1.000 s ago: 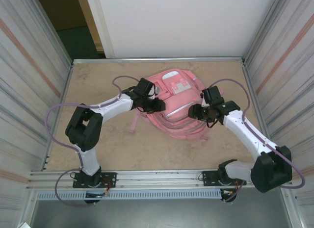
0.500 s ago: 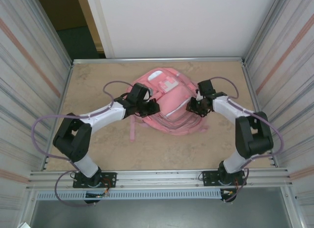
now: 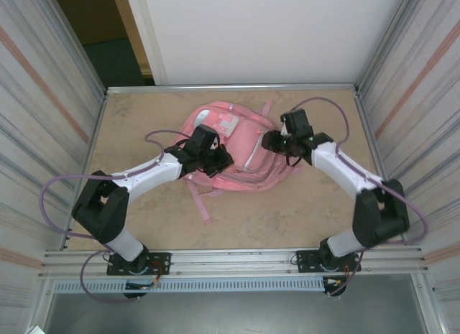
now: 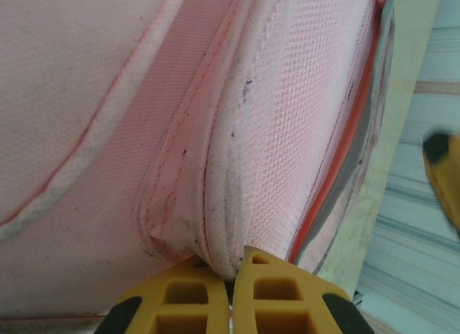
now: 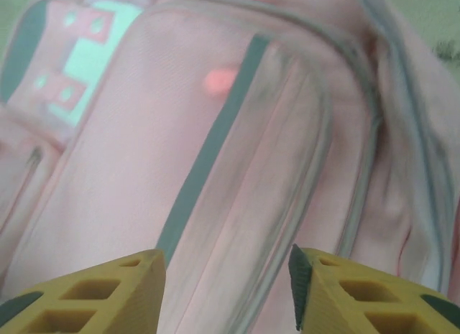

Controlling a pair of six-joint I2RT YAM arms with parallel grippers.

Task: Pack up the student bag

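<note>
Your table [image 3: 144,111] carried 1 large item: the pink student bag [image 3: 251,161], which lay flat toward the far middle of the surface, between your 2 arms. Your left arm [image 3: 144,177] reached in from the near left and your right arm [image 3: 345,169] from the near right, so both wrists met the bag from opposite sides. Your left gripper [image 3: 215,158] sat on the bag's left half; in its wrist view the left gripper [image 4: 233,266] had its 2 yellow fingers pressed together on a raised fold of the bag's [image 4: 108,133] mesh fabric, with the seam pinched between them. Your right gripper [image 3: 272,140] was at the bag's far right edge; in its wrist view the right gripper [image 5: 226,276] was about half open with nothing between its fingers, hovering over the bag's [image 5: 129,169] front panel. The patch [image 3: 228,123] faced up near the far end of the bag, and 1 loose strap [image 3: 200,201] trailed onto the table toward the near side.
</note>
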